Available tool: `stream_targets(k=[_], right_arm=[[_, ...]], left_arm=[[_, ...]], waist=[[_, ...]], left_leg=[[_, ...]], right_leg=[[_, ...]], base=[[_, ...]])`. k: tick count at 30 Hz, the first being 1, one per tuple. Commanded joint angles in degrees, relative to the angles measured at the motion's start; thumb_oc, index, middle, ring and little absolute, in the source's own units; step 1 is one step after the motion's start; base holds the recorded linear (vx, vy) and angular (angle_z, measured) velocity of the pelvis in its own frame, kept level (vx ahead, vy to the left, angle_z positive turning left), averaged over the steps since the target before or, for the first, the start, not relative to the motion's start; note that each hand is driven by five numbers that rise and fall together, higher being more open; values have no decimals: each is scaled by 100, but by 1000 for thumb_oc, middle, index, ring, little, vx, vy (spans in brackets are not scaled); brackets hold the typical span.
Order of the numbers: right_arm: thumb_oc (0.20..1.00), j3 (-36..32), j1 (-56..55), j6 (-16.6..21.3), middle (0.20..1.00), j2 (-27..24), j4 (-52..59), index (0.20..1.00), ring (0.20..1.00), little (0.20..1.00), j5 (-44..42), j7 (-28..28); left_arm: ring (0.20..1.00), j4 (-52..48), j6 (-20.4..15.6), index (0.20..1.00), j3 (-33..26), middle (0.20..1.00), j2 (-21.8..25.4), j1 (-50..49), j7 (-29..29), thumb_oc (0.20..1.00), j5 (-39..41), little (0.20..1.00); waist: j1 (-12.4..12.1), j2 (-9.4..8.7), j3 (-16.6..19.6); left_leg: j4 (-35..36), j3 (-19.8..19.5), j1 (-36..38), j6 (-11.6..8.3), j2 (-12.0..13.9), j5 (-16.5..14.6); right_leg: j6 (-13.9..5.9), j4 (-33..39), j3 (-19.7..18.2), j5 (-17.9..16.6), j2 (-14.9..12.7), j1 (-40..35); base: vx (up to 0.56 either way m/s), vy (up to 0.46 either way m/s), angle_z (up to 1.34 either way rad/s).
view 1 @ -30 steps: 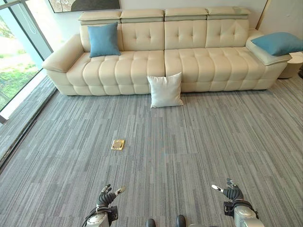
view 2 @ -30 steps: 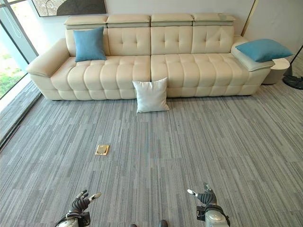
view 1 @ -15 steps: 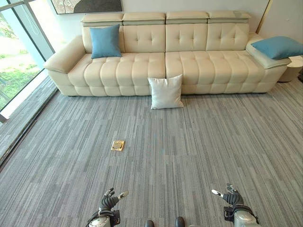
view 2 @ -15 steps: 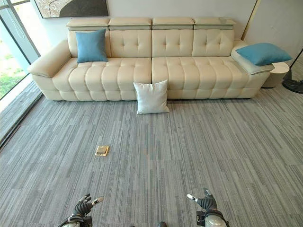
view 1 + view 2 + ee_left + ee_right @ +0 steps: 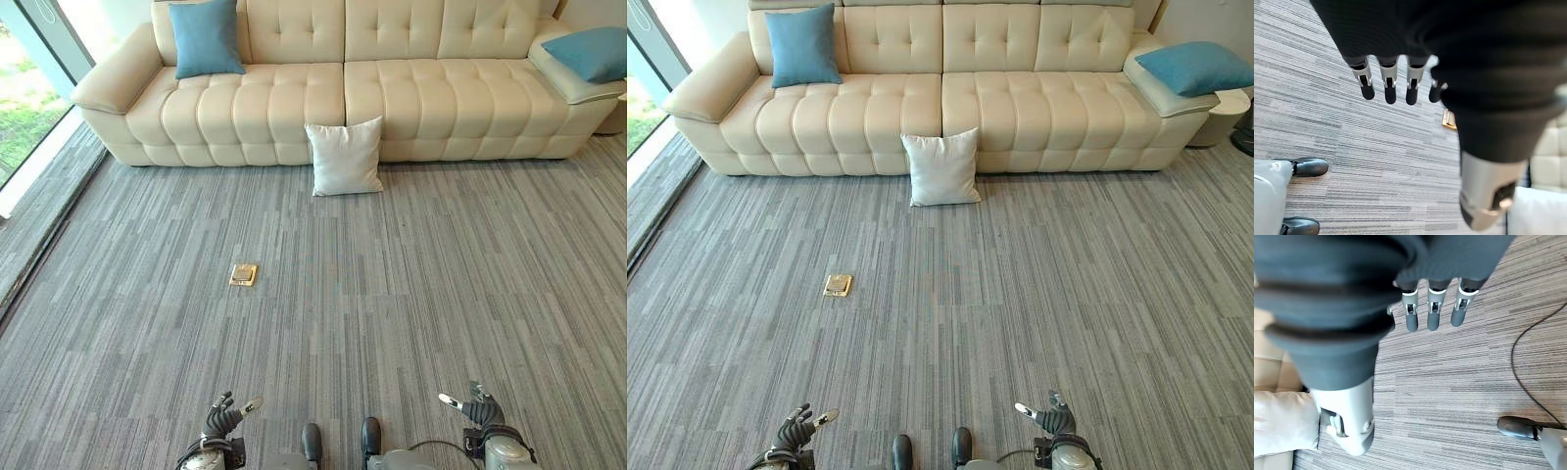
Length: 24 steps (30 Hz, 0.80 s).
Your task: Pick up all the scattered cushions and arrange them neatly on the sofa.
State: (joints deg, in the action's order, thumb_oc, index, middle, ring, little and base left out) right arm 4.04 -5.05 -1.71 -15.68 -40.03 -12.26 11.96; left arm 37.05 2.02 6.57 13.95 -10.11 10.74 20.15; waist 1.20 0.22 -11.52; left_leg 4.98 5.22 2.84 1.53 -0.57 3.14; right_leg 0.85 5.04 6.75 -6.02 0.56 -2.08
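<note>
Bright, even daylight comes in through the window (image 5: 29, 108) left of the sofa (image 5: 343, 88), washing the floor beside it pale. Shadows under the sofa are faint and soft. In both wrist views the near dark covers are blurred, the carpet (image 5: 1327, 122) sharper.

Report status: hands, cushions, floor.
Left hand, right hand: open, empty. White cushion on carpet against sofa. Brass floor plate ahead-left.

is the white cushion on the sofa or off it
Off it: the white cushion stands upright on the carpet, leaning against the sofa front.
</note>
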Motion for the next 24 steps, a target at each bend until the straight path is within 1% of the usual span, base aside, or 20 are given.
stream_targets(k=[1, 2, 4, 5, 6, 7, 8, 9, 11, 12, 13, 15, 16, 18, 19, 20, 21, 22, 23, 24], right_arm=[[1000, 159, 281, 169, 1000, -263, 127, 1000, 1000, 1000, 156, 62], [1000, 200, 379, 169, 1000, -274, 112, 1000, 1000, 1000, 162, 70], [1000, 219, 427, 165, 1000, -274, 135, 1000, 1000, 1000, 153, 70], [1000, 222, 462, 167, 1000, -278, 147, 1000, 1000, 1000, 141, 75], [1000, 231, 507, 169, 1000, -288, 166, 1000, 1000, 1000, 130, 80], [1000, 242, 560, 176, 1000, -291, 179, 1000, 1000, 1000, 115, 91], [1000, 244, 599, 183, 1000, -271, 165, 1000, 1000, 1000, 97, 104], [1000, 244, 600, 183, 1000, -271, 165, 1000, 1000, 1000, 97, 104], [1000, 236, 591, 189, 1000, -224, 139, 1000, 1000, 1000, 85, 113], [1000, 242, 591, 180, 1000, -210, 132, 1000, 1000, 1000, 93, 120], [1000, 250, 569, 176, 1000, -165, 96, 1000, 1000, 1000, 88, 141], [1000, 242, 573, 178, 1000, -151, 54, 1000, 1000, 1000, 63, 151], [1000, 225, 597, 163, 1000, -140, -28, 1000, 1000, 1000, 29, 174], [1000, 204, 649, 149, 1000, -142, -92, 1000, 1000, 1000, -16, 208], [1000, 209, 677, 146, 1000, -130, -117, 1000, 1000, 1000, -34, 235], [1000, 182, 652, 111, 1000, -108, -94, 1000, 1000, 1000, -24, 258], [1000, 182, 652, 111, 1000, -107, -94, 1000, 1000, 1000, -24, 258], [1000, 155, 622, 96, 1000, -118, -78, 1000, 1000, 1000, -2, 263], [1000, 150, 515, 82, 1000, -143, -52, 1000, 1000, 1000, 44, 240], [1000, 150, 515, 82, 1000, -142, -52, 1000, 1000, 1000, 45, 240]], left_arm=[[1000, -82, -147, 1000, 53, 1000, 204, 347, 49, 1000, -355, 1000], [1000, -37, -153, 1000, 83, 1000, 235, 418, 73, 1000, -355, 1000], [1000, -20, -152, 1000, 86, 1000, 244, 458, 86, 1000, -340, 1000], [1000, -10, -159, 1000, 84, 1000, 259, 491, 106, 1000, -321, 1000], [1000, 12, -162, 1000, 94, 1000, 270, 546, 136, 1000, -298, 1000], [1000, 40, -173, 1000, 105, 1000, 294, 610, 162, 1000, -284, 1000], [1000, 95, -142, 1000, 100, 1000, 313, 660, 205, 1000, -353, 1000], [1000, 95, -142, 1000, 100, 1000, 313, 661, 205, 1000, -353, 1000], [1000, 134, -129, 1000, 89, 1000, 293, 701, 239, 1000, -367, 1000], [1000, 103, -124, 1000, 78, 1000, 306, 703, 257, 1000, -381, 1000], [1000, 103, -113, 1000, 61, 1000, 281, 709, 280, 1000, -346, 1000], [1000, 157, -121, 1000, 45, 1000, 260, 747, 306, 1000, -309, 1000], [1000, 159, -131, 1000, 37, 1000, 241, 791, 329, 1000, -267, 1000], [1000, 172, -142, 1000, 47, 1000, 210, 855, 337, 1000, -197, 1000], [1000, 199, -145, 1000, 45, 1000, 197, 911, 352, 1000, -166, 1000], [1000, 238, -116, 1000, -7, 1000, 190, 983, 373, 1000, -181, 1000], [1000, 238, -116, 1000, -7, 1000, 192, 984, 373, 1000, -181, 1000], [1000, 241, -105, 1000, -20, 1000, 180, 991, 364, 1000, -213, 1000], [1000, 196, -103, 1000, 26, 1000, 159, 931, 318, 1000, -284, 1000], [1000, 196, -103, 1000, 26, 1000, 160, 931, 318, 1000, -284, 1000]], waist=[[-41, -116, -181], [-55, -149, -249], [-60, -167, -280], [-62, -176, -308], [-65, -171, -345], [-67, -160, -395], [-72, -132, -456], [-76, -136, -449], [-60, -110, -535], [-54, -101, -607], [-41, -61, -693], [-45, -59, -721], [-39, -47, -753], [-35, -37, -768], [-22, -52, -780], [36, -109, -750], [30, -111, -746], [47, -127, -697], [111, -79, -577], [106, -86, -571]], left_leg=[[2, 145, 157, -227, 35, -424], [2, 137, 71, -167, -14, -428], [-30, 125, 0, -135, -42, -439], [-120, 116, -86, -104, -55, -477], [-227, 117, -186, -59, -70, -523], [-354, 98, -294, -5, -86, -576], [-432, 66, -325, 101, -150, -649], [-433, 71, -335, 102, -154, -649], [-415, 112, -230, 205, -211, -705], [-401, 144, -166, 253, -246, -716], [-324, 166, 1, 275, -282, -740], [-251, 179, 116, 255, -283, -734], [-156, 197, 244, 217, -266, -737], [-64, 235, 375, 182, -258, -763], [-27, 245, 478, 156, -259, -797], [2, 234, 710, 65, -292, -944], [2, 240, 704, 65, -293, -941], [2, 261, 797, 32, -302, -1017], [2, 176, 938, -45, -241, -1097], [2, 181, 930, -44, -247, -1093]], right_leg=[[-530, -4, 101, 955, -248, -286], [-554, -4, 76, 924, -295, -224], [-552, -4, 61, 885, -318, -182], [-551, -90, 42, 883, -341, -93], [-555, -340, 22, 953, -376, 74], [-549, -661, -17, 1046, -411, 279], [-611, -1336, -50, 1160, -454, 604], [-613, -1368, -57, 1176, -460, 630], [-675, -2261, -79, 1037, -566, 1064], [-701, -2821, -67, 877, -646, 1286], [-665, -3442, -92, 766, -690, 1598], [-654, -3446, -126, 777, -645, 1729], [-645, -3176, -71, 844, -585, 1835], [-666, -2576, 19, 749, -535, 1872], [-705, -2127, 52, 624, -456, 1870], [-878, -1011, 109, 279, -318, 1822], [-878, -976, 103, 255, -314, 1813], [-940, -618, 160, 174, -310, 1836], [-894, -495, 188, 266, -288, 1605], [-894, -480, 181, 253, -290, 1609]], base=[[7, 166, 0], [3, 138, 1], [-13, 114, 0], [-33, 150, 0], [-49, 177, 2], [-42, 264, -1], [-26, 203, -2], [3, 206, -5], [1, 167, -3], [47, 209, -16], [51, 146, -18], [102, 47, -13], [145, -2, -5], [155, -47, -4], [337, -164, -3], [284, -145, -2], [336, -158, -6], [371, -146, -1], [370, -147, 2], [411, -160, 14]])
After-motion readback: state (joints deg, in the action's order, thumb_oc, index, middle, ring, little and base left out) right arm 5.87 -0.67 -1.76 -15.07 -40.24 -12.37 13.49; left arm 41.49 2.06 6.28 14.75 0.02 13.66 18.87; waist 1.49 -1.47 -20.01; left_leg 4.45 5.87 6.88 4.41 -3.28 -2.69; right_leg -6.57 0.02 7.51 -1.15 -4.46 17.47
